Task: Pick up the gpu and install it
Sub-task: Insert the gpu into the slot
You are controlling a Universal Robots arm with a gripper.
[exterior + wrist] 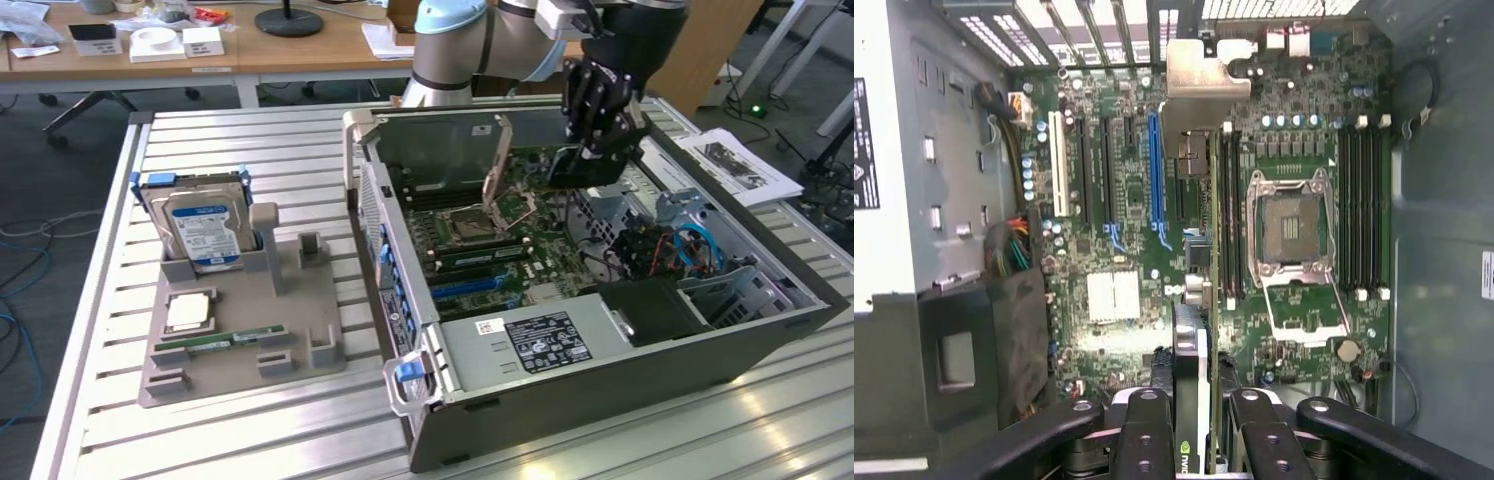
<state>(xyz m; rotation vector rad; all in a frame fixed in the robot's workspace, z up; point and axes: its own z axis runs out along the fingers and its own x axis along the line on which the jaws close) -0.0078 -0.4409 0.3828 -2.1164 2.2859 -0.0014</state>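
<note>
Wrist view: the claw (1197, 415) pinches the gpu (1191, 345) edge-on between its fingers, above the motherboard (1116, 255).

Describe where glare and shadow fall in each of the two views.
Exterior view: bright streaks of glare lie on the metal table beside the computer case, whose near wall is in shade. Wrist view: glare bleaches the vent slats and the metal bracket of the graphics card held in the gripper; the black cover lies in shadow.
</note>
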